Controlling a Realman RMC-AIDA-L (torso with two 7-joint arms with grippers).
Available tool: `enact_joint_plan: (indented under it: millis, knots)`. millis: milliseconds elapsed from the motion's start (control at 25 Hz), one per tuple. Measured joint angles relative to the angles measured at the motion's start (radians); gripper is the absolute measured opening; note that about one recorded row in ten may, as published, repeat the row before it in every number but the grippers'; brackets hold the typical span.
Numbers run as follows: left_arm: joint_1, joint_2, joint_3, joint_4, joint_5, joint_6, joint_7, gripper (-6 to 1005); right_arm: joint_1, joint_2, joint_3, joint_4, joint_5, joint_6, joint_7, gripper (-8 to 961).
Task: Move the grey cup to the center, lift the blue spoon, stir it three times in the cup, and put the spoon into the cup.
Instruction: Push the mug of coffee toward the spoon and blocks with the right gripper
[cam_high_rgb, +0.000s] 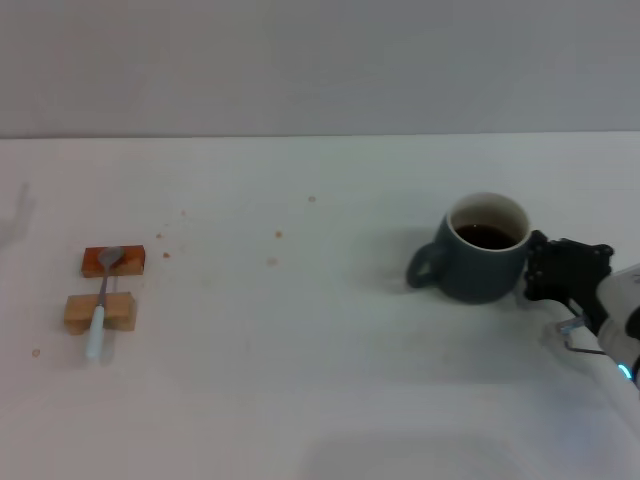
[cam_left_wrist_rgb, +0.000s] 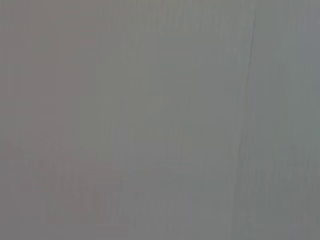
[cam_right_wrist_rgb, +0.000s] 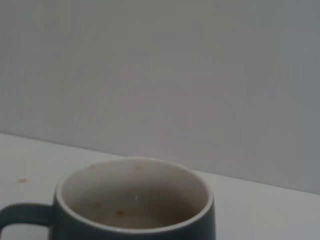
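Resting spoon (cam_high_rgb: 101, 305) on wooden blocks (cam_high_rgb: 101, 290), cup (cam_high_rgb: 483, 250) apart

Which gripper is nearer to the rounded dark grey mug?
The right. The right gripper sits against the rounded dark grey mug on the side opposite its handle. The left gripper appears in no view.

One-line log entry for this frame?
phase: reach cup | right gripper at grey cup, table right | blue spoon on wooden blocks, left
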Motion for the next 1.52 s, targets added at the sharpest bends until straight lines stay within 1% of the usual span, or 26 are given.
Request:
enact_joint_plan:
  millis: [80,200,280,480,680,840,920,1040,1080,1120,1280,1520]
  knots:
    - [0.001,0.0,0.0,0.0,-0.001,-0.001,0.0,666,0.02,-0.001,-0.035,0.013,-0.001,0.032,-0.001,-1]
    - [0.003,0.0,0.0,0.001,-0.004,-0.005,0.0,666,0.032,-0.002,-0.053,0.021,-0.01,0.045,-0.001,-1]
    - [0.003,0.0,0.0,0.002,-0.006,-0.006,0.0,666,0.047,-0.002,-0.064,0.044,-0.053,0.079,-0.001,-1]
    - [0.003,-0.002,0.0,0.006,-0.011,-0.009,0.0,666,0.053,0.001,-0.076,0.11,-0.121,0.145,-0.002,-2]
    - [0.003,-0.002,0.0,0.006,-0.012,-0.014,0.0,666,0.06,-0.001,-0.094,0.137,-0.124,0.177,-0.002,-2]
    - [0.003,-0.002,0.0,0.008,-0.014,-0.02,0.0,666,0.061,-0.002,-0.079,0.138,-0.124,0.183,-0.002,-2]
    - [0.003,-0.002,0.0,0.008,-0.015,-0.02,0.0,666,0.06,-0.007,-0.054,0.135,-0.124,0.187,-0.002,-1]
    - [0.002,-0.002,0.0,0.008,-0.016,-0.02,0.0,666,0.06,-0.013,-0.043,0.132,-0.124,0.188,-0.002,-2]
    - [0.0,-0.002,0.0,0.009,-0.016,-0.02,0.0,666,0.063,-0.022,-0.039,0.131,-0.124,0.188,-0.003,-2]
    - [0.0,-0.002,0.0,0.009,-0.016,-0.02,0.0,666,0.065,-0.026,-0.036,0.131,-0.124,0.188,-0.003,-2]
    - [-0.001,-0.002,0.0,0.009,-0.016,-0.022,0.0,667,0.08,-0.034,-0.025,0.132,-0.125,0.198,-0.035,-2]
    - [-0.001,-0.002,0.0,0.01,-0.026,-0.034,0.0,667,0.107,-0.034,-0.008,0.141,-0.125,0.227,-0.079,-1]
